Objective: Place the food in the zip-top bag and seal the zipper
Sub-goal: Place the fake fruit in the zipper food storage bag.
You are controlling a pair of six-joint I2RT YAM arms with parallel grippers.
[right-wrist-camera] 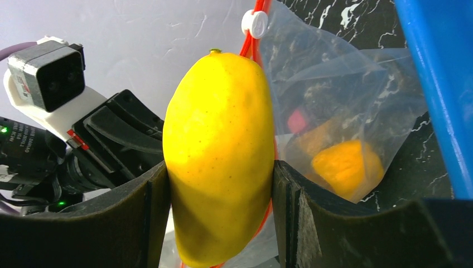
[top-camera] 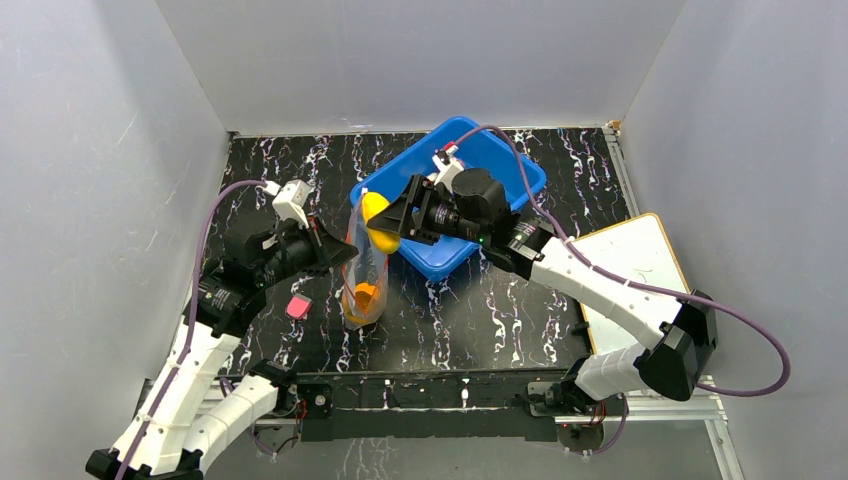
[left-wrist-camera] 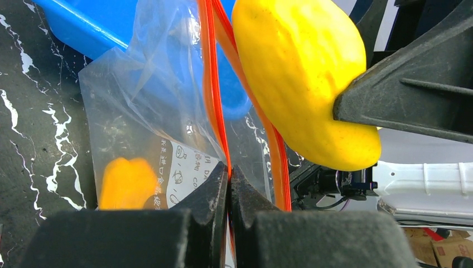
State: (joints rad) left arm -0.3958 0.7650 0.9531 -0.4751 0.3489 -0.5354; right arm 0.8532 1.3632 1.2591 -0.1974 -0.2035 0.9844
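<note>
The clear zip-top bag point(top-camera: 365, 275) hangs upright near the table's middle left, with orange food point(top-camera: 366, 294) at its bottom. My left gripper point(top-camera: 335, 250) is shut on the bag's near mouth edge, pinching the red-orange zipper strip point(left-wrist-camera: 211, 84). My right gripper point(top-camera: 392, 225) is shut on the yellow oval fruit point(top-camera: 378, 222) and holds it at the bag's open mouth. In the right wrist view the fruit point(right-wrist-camera: 220, 151) fills the jaws, with the bag point(right-wrist-camera: 346, 111) and the orange food point(right-wrist-camera: 346, 166) behind. In the left wrist view the fruit point(left-wrist-camera: 295, 78) sits to the right of the two zipper strips.
A blue plastic bin point(top-camera: 470, 190) stands right behind the bag, under my right arm. A small pink block point(top-camera: 297, 306) lies on the black marbled table left of the bag. A white board point(top-camera: 640, 270) lies at the right edge. Grey walls enclose the table.
</note>
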